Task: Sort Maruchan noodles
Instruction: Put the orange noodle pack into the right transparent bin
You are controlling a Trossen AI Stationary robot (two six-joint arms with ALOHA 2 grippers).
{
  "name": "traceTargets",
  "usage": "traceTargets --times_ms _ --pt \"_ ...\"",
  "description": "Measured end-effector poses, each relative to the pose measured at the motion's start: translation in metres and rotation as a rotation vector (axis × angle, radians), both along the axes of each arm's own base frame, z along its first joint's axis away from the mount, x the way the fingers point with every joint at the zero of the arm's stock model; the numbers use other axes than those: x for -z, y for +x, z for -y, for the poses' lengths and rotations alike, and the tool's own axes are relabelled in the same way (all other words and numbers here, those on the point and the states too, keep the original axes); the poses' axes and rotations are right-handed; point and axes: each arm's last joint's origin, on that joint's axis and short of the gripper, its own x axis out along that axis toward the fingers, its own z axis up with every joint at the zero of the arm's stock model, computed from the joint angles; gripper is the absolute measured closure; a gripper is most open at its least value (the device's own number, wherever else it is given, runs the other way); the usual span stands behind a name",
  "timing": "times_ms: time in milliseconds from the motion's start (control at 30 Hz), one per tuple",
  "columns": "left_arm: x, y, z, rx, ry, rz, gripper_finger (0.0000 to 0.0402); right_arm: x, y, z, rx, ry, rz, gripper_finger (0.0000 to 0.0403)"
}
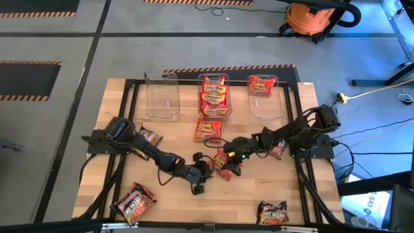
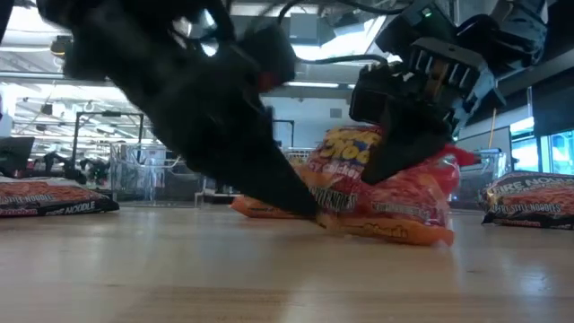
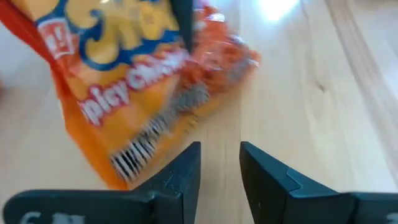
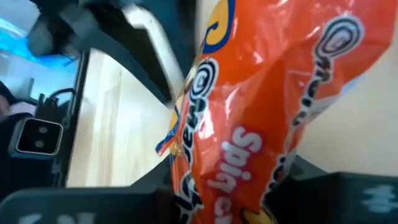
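An orange-yellow noodle packet (image 1: 223,165) lies at the table's middle, and my right gripper (image 1: 229,157) is shut on it. In the low view the packet (image 2: 386,202) rests on the wood with one end raised. My left gripper (image 1: 208,170) stands just left of it, open by a narrow gap and empty (image 3: 221,155), with the packet (image 3: 124,93) right ahead of its fingers. Red packets (image 1: 213,94) lie in the middle clear bin, and one red packet (image 1: 261,84) lies in the right bin. My right gripper pinches the orange packet's raised upper part (image 2: 395,148) between its two fingers, slanting down from above and from the table's right. In its wrist view the wrapper (image 4: 249,180) fills the gap between the fingers. The packet's lower side (image 2: 395,231) rests on the table. My left gripper's fingertip (image 2: 305,206) is at the packet's lower edge; whether it touches, I cannot tell.
Three clear bins stand at the far edge; the left bin (image 1: 162,97) holds nothing. A red packet (image 1: 208,129) lies before the middle bin. Dark packets lie at the left (image 1: 150,136), near left (image 1: 134,202), near right (image 1: 273,212) and under the right arm (image 1: 279,149).
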Motion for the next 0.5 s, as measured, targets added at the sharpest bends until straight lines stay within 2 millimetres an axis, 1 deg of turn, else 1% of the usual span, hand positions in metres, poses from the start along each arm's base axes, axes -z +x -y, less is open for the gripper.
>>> traceTargets --times_ms 100,233,300,400,500 --pt "-0.021 -0.011 -0.001 0.036 0.075 -0.054 0.0296 -0.014 -0.003 0.013 -0.019 -0.053 0.041 0.0299" --pt "-0.048 -0.027 -0.010 0.067 0.156 -0.119 0.0296 -0.040 -0.013 0.035 -0.014 -0.148 0.076 0.0282" --pt "-0.062 -0.034 -0.016 0.064 0.189 -0.136 0.0296 -0.057 -0.020 0.047 0.011 -0.220 0.068 0.0280" --pt "-0.079 -0.046 -0.024 0.053 0.243 -0.156 0.0296 -0.086 -0.029 0.061 0.052 -0.353 0.061 0.0292" --pt "-0.087 -0.062 -0.033 0.044 0.280 -0.158 0.0296 -0.117 -0.040 0.076 0.097 -0.483 0.003 0.0297"
